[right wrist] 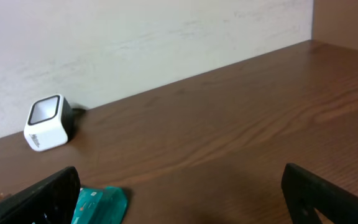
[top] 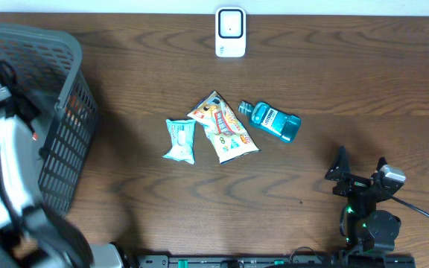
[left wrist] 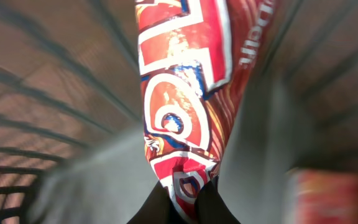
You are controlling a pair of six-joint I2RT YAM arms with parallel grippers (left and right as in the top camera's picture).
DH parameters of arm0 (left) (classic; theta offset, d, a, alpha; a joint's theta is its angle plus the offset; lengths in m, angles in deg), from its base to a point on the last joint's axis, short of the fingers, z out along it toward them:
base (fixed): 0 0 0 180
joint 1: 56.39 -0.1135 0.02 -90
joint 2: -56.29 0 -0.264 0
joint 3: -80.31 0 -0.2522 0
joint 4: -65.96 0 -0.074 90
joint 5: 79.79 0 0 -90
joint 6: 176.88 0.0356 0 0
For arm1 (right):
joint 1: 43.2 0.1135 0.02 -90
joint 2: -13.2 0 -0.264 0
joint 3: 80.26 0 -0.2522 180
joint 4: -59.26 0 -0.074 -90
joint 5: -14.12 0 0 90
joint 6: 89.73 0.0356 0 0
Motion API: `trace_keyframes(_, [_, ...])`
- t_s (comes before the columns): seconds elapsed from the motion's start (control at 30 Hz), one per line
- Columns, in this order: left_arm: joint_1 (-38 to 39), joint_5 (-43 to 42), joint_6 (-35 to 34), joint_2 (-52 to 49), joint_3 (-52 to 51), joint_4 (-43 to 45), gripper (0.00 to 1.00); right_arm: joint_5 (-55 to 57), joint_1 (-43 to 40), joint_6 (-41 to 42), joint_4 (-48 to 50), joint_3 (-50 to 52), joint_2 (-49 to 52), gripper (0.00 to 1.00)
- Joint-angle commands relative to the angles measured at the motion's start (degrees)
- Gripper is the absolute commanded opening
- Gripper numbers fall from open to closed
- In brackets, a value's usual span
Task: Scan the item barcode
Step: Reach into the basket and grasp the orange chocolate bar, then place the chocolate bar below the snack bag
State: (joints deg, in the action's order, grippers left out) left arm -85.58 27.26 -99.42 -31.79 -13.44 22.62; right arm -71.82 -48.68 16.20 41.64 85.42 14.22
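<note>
Red pkt (left wrist: pixel 179 93) clamped in L fingers (left wrist: pixel 219 214) | inside basket (top: pixel 69 52) | R fingers (right wrist: pixel 39 200) apart

Right gripper (right wrist: pixel 180 173): jaws wide apart, dark fingers (right wrist: pixel 42 199) at both lower corners of the frame. Wooden table (right wrist: pixel 229 124) runs back to a pale wall (right wrist: pixel 135 37). White scanner (right wrist: pixel 45 123) stands far left, near the wall. Teal item (right wrist: pixel 99 205) lies just beside the left finger.
</note>
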Motion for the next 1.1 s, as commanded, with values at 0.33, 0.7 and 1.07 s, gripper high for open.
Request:
trace_keyframes(0.33, [7.06, -48.13, -15.54, 27.67, 0.83, 7.13, 0.07, 0.04, 0.26, -0.52, 0.0, 0.24, 0.02, 0.99])
trace_keyframes(0.7, [43.78, -37.7, -2.08, 23.93, -2.05, -4.15, 0.07, 0.04, 0.26, -0.55, 0.0, 0.24, 0.02, 0.99])
trace_keyframes(1.07, [67.12, -26.62, 5.7, 7.69, -5.31, -7.5, 0.07, 0.04, 0.26, -0.55, 0.0, 0.24, 0.02, 0.99])
